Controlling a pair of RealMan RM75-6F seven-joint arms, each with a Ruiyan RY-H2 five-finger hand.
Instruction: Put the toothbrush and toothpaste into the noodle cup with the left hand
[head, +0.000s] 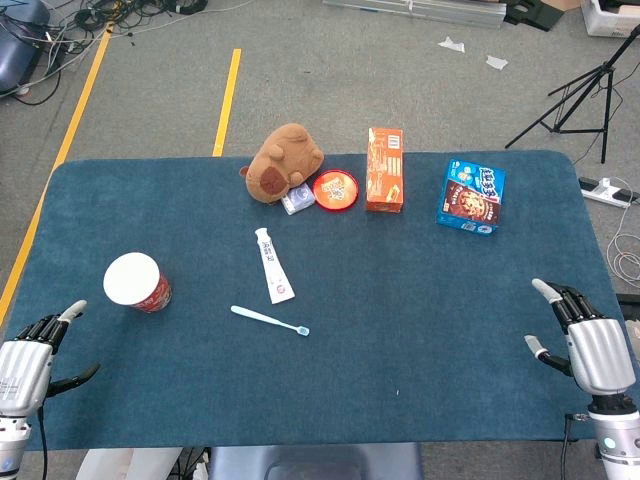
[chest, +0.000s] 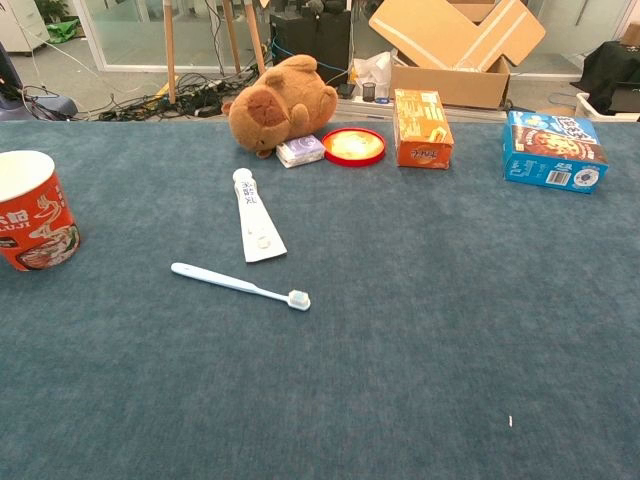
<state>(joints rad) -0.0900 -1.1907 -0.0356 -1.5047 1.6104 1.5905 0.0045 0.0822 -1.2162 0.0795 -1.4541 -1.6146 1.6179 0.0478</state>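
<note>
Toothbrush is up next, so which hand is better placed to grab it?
Left. The left hand sits open at the near-left corner, beside the noodle cup and nearer the toothbrush. The right hand waits at the near right edge.

Table's covered in matt fuzzy blue cloth (chest: 420, 330); on it a plush brown toy (chest: 280, 102), beside that, glossy cardboard orange box (chest: 421, 128), smooth plastic toothbrush (chest: 240, 285).

Along the far edge are placed a plush toy (head: 282, 162), a small packet (chest: 300, 150), a red lid (head: 335, 189), an orange box (head: 385, 169) and a blue box (head: 471, 196).
</note>
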